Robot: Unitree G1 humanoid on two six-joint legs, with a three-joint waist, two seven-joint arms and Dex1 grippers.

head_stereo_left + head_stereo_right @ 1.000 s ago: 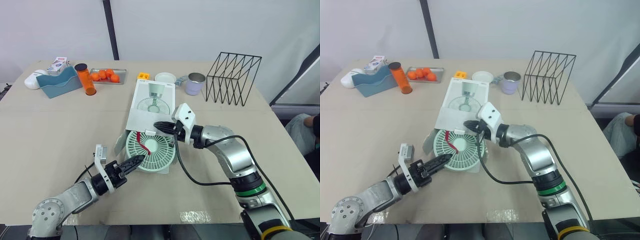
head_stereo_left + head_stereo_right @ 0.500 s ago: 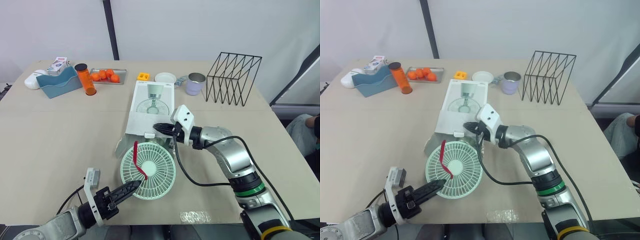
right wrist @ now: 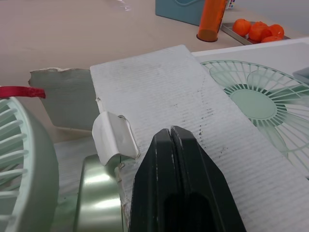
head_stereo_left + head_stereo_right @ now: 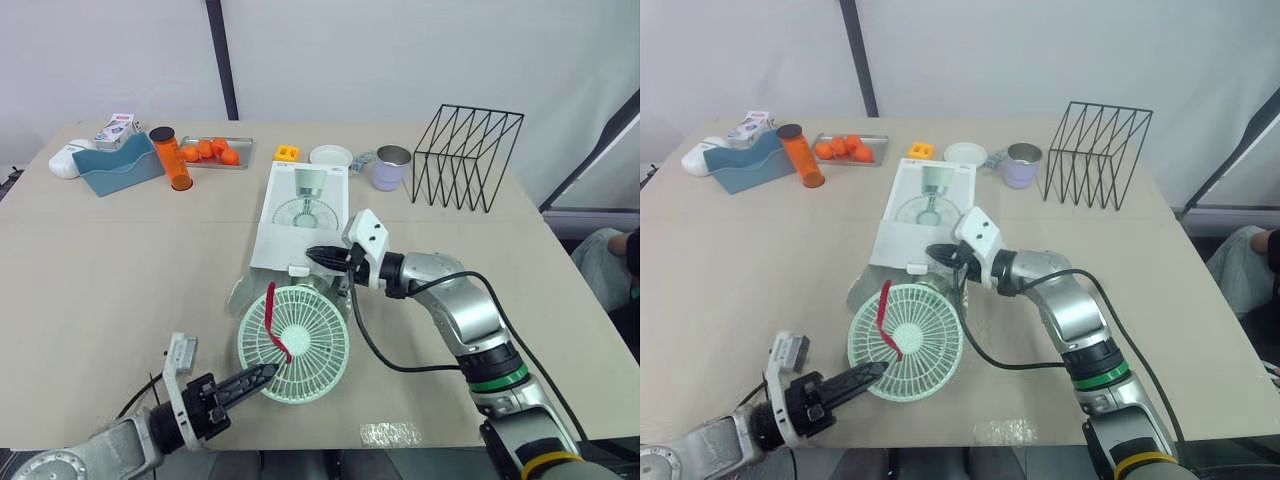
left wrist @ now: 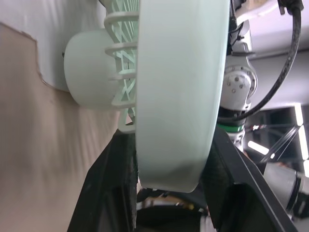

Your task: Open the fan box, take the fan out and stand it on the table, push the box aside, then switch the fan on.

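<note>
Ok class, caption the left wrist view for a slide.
Left end effector clamping the mint-green fan by its rim.

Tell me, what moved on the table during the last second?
The left tool, gripping the fan by its rim, drew it out of the box toward the robot, so most of the fan now lies in front of the box mouth. The right tool stayed shut, pressing on the box's near flap, and the box kept its place.
</note>
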